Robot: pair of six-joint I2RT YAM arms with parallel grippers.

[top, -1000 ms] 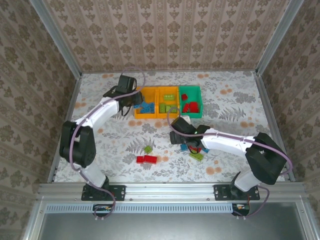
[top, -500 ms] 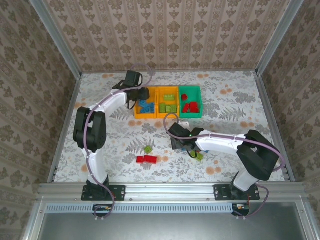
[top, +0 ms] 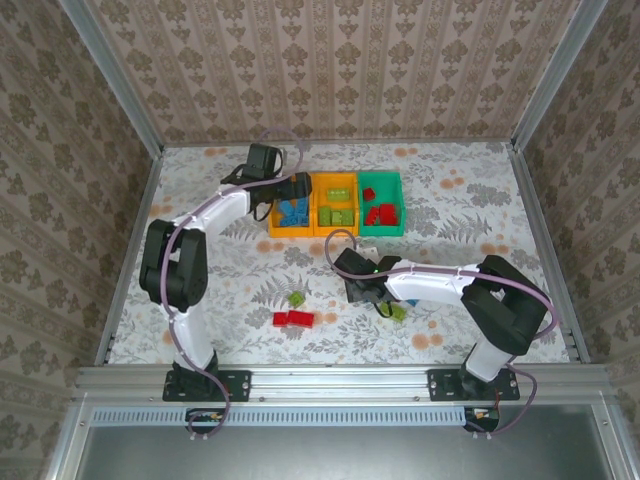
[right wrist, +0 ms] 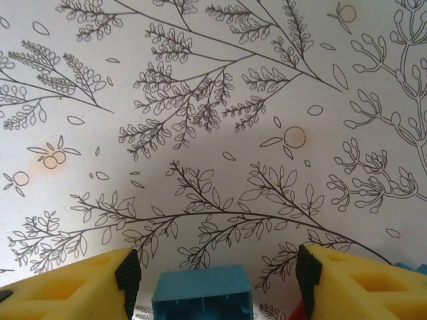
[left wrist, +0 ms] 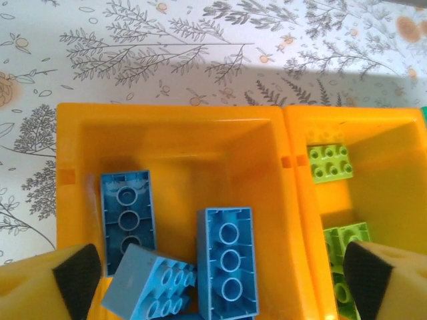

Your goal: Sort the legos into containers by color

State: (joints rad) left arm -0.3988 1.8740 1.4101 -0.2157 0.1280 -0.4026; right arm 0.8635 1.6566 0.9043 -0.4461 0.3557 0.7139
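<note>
My left gripper (left wrist: 221,280) hangs wide open over the left orange-yellow container (left wrist: 173,133), which holds several blue legos (left wrist: 227,260). The neighbouring orange-yellow container (left wrist: 400,193) holds lime green legos (left wrist: 330,163). The green container (top: 402,205) holds red ones. My right gripper (right wrist: 217,275) is low over the table, open, with a blue lego (right wrist: 202,293) between its fingers and a gap on each side. From above, the left gripper (top: 288,190) is at the containers and the right gripper (top: 362,287) is mid-table.
Loose on the patterned tabletop lie a lime green lego (top: 297,299), two red legos (top: 293,319) side by side and another green one (top: 398,312) by the right arm. A red corner (right wrist: 297,312) shows beside the right finger.
The left gripper moved right over the left container and opened wide. The right gripper came down toward the table and its fingers narrowed around the blue lego.
</note>
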